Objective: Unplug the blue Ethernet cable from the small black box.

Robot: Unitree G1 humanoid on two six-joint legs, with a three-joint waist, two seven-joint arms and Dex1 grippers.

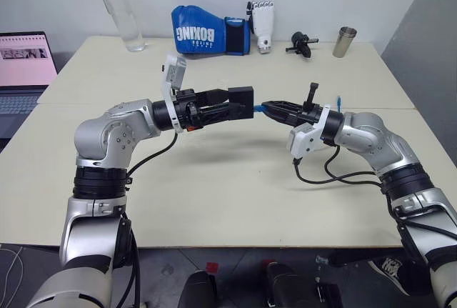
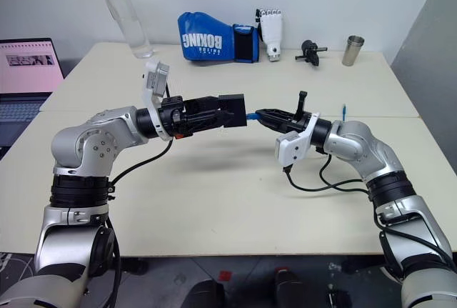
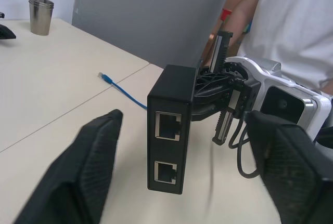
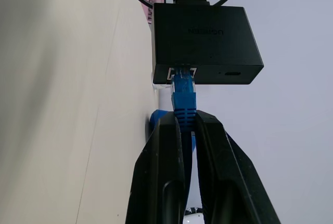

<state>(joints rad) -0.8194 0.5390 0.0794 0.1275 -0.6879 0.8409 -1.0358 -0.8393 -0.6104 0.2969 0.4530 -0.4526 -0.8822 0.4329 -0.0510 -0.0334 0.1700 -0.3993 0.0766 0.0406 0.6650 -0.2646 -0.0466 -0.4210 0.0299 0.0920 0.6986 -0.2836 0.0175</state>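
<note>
The small black box (image 1: 241,98) hangs in the air over the table (image 1: 214,179), between the two arms. The blue cable (image 4: 184,99) is plugged into the side of the box that faces the right arm. Its plug sits in the socket, so the cable is not out yet.

The right gripper (image 4: 186,125) is squeezed shut on the blue cable, just behind the plug. Its two black fingers (image 4: 165,151) pinch the cord from both sides, very close to the box.

The left gripper (image 1: 232,104) is on the other side of the box. In the left wrist view its fingers (image 3: 96,156) stand apart, one on each side of the box, with a gap showing (so the hold looks loose, and I cannot tell if they touch the box at all).

The plug and the cord lie in one straight line. That line runs level, from the box toward the right arm. So the pull should go straight back along that line, away from the box. The right arm is the one to pull. The left arm needs a firm hold first, I think, or the box will just follow the cable.

The far end of the blue cable (image 3: 105,76) lies loose on the table.
</note>
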